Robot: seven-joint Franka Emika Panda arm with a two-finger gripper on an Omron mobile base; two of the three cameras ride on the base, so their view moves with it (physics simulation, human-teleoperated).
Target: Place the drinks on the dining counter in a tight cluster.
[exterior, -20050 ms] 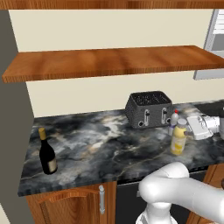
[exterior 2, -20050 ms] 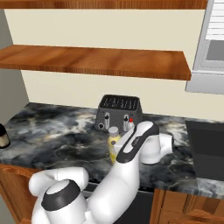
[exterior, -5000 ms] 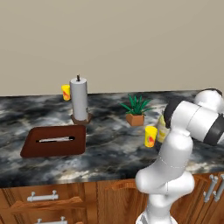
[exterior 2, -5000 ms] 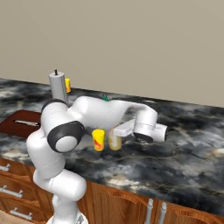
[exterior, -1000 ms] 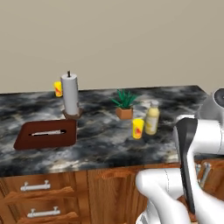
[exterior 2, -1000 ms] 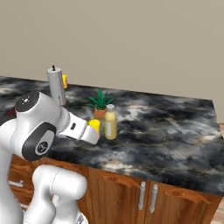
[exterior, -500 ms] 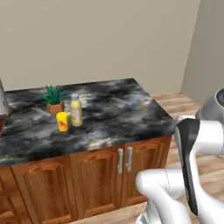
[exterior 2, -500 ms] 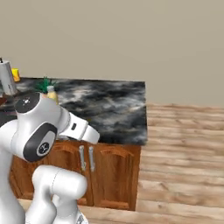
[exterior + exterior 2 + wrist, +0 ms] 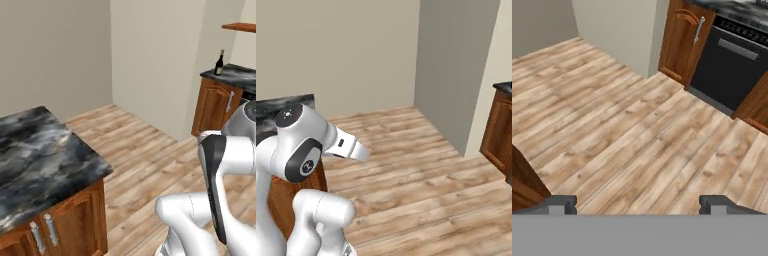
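My gripper (image 9: 637, 204) hung wide open with nothing between its tips, pointed down at the wooden floor (image 9: 637, 130) in front of a dark oven (image 9: 734, 75) and a brown cabinet (image 9: 682, 42). The end of the dining counter (image 9: 45, 155) sat at the lower left of the left base view, its marbled top bare on the part I could see. The wine bottle (image 9: 219, 63) stood upright on the far worktop (image 9: 231, 75), well apart from that counter, across the floor and beyond the wall corner.
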